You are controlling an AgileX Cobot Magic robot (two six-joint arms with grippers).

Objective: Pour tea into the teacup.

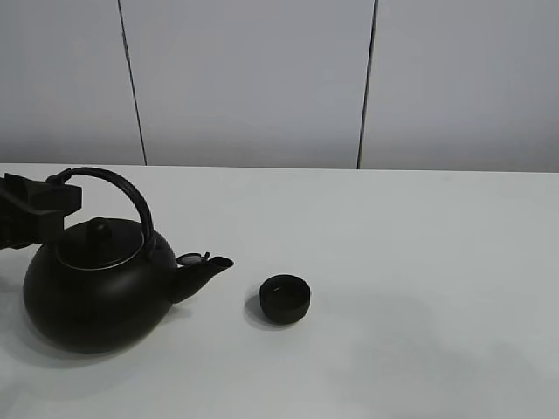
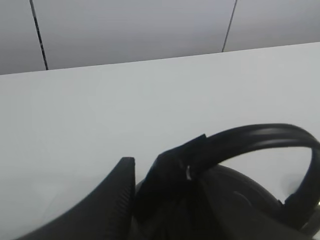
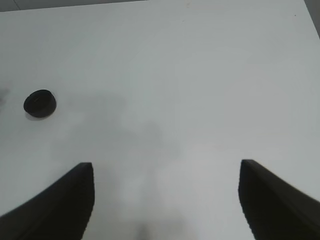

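Observation:
The small black teacup point(image 1: 285, 298) stands on the white table just right of the kettle's spout point(image 1: 207, 266); in the right wrist view the teacup point(image 3: 40, 103) lies far off. The big black kettle point(image 1: 96, 288) rests upright on the table at the left. My left gripper point(image 1: 61, 194) sits at the left end of its arched handle point(image 1: 122, 188). In the left wrist view its fingers point(image 2: 120, 190) stand slightly apart, with the handle point(image 2: 260, 137) running up against the inner one. My right gripper point(image 3: 166, 200) hovers open over bare table, holding nothing.
The white table point(image 1: 419, 262) stretches to the right of the cup. A pale panelled wall point(image 1: 262, 78) rises behind its far edge.

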